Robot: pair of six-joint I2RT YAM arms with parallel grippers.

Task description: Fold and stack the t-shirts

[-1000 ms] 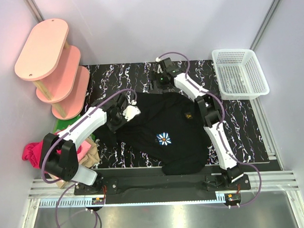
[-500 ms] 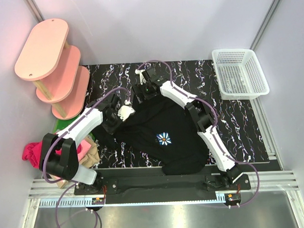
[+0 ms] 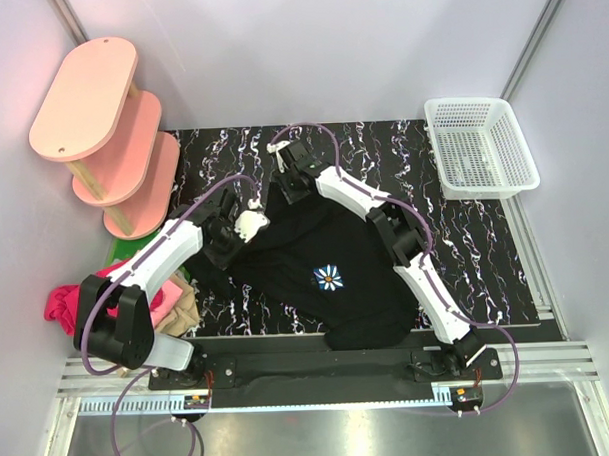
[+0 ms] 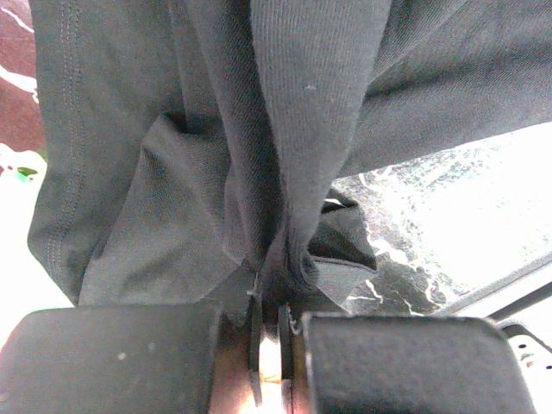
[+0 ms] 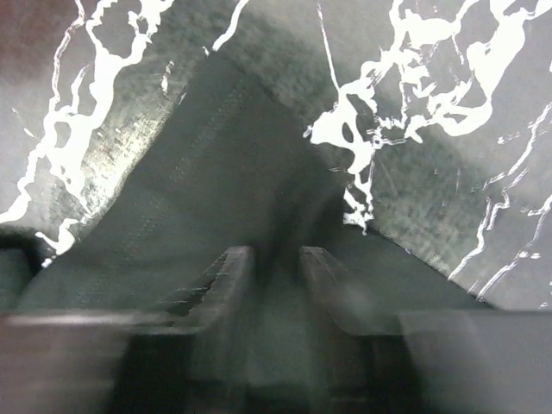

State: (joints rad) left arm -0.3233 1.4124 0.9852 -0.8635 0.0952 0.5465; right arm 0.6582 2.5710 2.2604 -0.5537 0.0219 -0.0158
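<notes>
A black t-shirt with a white daisy print lies spread on the marbled table. My left gripper is at the shirt's left side, shut on a bunched fold of the black cloth, which rises away from the left gripper in the wrist view. My right gripper sits at the shirt's far left edge. In its blurred wrist view the right gripper has its jaws apart, lying on the black cloth. More t-shirts, magenta and tan, lie piled at the left.
A pink three-tier shelf stands at the back left. A white plastic basket sits at the back right. The marbled tabletop shows to the right of the shirt, and the arm bases are on a rail at the near edge.
My right arm has swung left along the shirt's far edge and its jaws have narrowed. My left gripper has shifted slightly left, still holding the cloth.
</notes>
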